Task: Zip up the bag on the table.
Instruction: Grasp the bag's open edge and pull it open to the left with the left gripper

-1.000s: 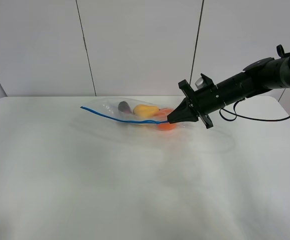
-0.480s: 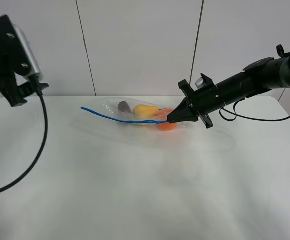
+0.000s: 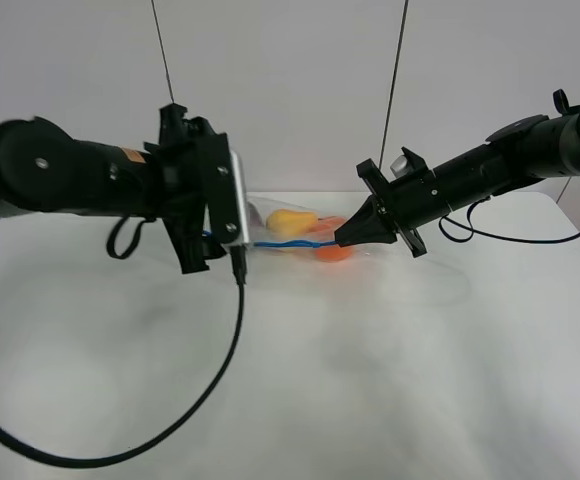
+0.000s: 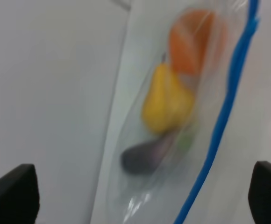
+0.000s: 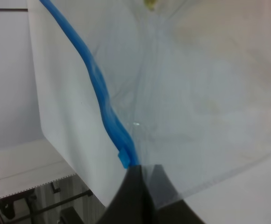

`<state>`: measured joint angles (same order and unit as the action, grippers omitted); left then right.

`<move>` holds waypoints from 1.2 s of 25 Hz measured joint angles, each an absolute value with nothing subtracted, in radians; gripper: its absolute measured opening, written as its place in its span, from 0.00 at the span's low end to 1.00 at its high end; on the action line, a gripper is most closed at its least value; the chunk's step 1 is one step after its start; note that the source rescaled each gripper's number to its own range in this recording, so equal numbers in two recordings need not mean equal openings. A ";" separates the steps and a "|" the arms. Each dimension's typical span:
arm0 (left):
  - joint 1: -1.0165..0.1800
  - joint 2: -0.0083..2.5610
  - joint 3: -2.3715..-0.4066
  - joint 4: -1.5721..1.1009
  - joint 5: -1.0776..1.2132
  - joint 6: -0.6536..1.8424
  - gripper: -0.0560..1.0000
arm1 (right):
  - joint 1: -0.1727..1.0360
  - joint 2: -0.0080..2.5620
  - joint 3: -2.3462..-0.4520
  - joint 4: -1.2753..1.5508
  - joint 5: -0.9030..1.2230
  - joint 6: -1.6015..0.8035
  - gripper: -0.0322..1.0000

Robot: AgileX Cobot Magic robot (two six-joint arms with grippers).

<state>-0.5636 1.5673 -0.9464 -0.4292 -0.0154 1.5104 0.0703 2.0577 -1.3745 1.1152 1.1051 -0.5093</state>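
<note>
Tabletop point(image 3: 370, 380): plain white and matt, with a pale panelled wall point(image 3: 280, 90) behind its far edge.
Bag point(image 3: 305, 232): clear crinkled plastic, lying flat close to the far edge of the tabletop, about midway along it. Its long side runs along that edge.
Zipper strip point(image 3: 288, 243): a blue line along the bag's near long side. It runs from under the left arm to the tip of the right claw.
Contents: a yellow pear point(image 3: 290, 221) in the middle and an orange point(image 3: 333, 252) at the end towards the right edge. A dark purple eggplant point(image 4: 145, 156) shows clearly only in the left wrist view, at the other end of the row.
Right claw point(image 3: 342, 238): pressed together, pinching the bag at the end of the blue strip nearest the right edge. In the right wrist view the dark tips meet on the plastic just where the strip ends.
Left claw point(image 4: 140, 193): spread wide, with one dark tip at each side of the left wrist view and the bag seen between them. Nothing is gripped, and the tips do not touch the plastic.
Left arm point(image 3: 90, 180): reaches in from the left edge and covers the bag's left end in the high view.
Cable point(image 3: 225, 370): black, hanging from the left wrist and looping above the tabletop's near left part.
</note>
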 joint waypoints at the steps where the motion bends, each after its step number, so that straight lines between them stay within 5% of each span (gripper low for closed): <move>1: -0.594 1.592 -0.946 -0.429 -0.046 1.495 1.00 | 0.070 2.058 -1.375 1.115 1.105 -0.507 0.03; 9: -0.754 1.792 -0.947 -0.429 -0.371 1.374 1.00 | 0.070 2.058 -1.375 1.115 1.103 -0.496 0.03; 20: -0.763 1.998 -0.948 -0.292 -0.738 1.181 0.98 | 0.070 2.058 -1.375 1.115 1.103 -0.487 0.03; 30: -0.763 2.068 -0.947 -0.214 -0.778 1.113 0.44 | 0.070 2.058 -1.375 1.115 1.103 -0.472 0.03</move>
<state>-0.7634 2.0676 -0.9473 -0.2140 -0.7776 1.1131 0.0703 2.0577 -1.3745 1.1152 1.1034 -0.4718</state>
